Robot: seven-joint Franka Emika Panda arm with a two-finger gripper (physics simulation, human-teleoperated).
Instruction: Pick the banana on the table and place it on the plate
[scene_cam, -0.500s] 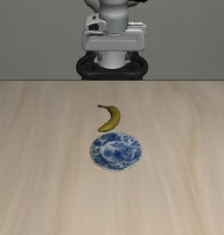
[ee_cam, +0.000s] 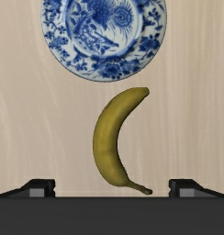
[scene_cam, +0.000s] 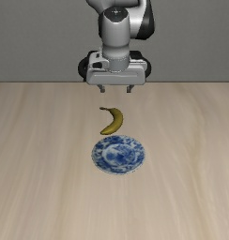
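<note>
No part of the task is completed yet: the banana (scene_cam: 112, 120) is not grasped and lies flat on the wooden table (scene_cam: 41, 169), below the pincer (scene_cam: 117, 89) and slightly ahead of it. The pincer's fingers are held wide apart with nothing between them, and no contact with the fruit is seen. In the wrist view the banana (ee_cam: 112, 138) is framed between the lines of the two fingertips, curved, with its stem end nearest the pincer (ee_cam: 114, 187). The blue-and-white patterned plate (scene_cam: 98, 155) is found just beyond the banana's far end, empty; a thin strip of table seems to separate the two. Descent, closing on the fruit, lifting, carrying over the plate (ee_cam: 105, 37) and release are all judged to be left. The plate's far rim is cut off by the wrist frame, the banana's stem tip is met by the dark band of the pincer body, the arm's upper links are cropped in the exterior view, and the pincer's height above the table is hard to judge.
</note>
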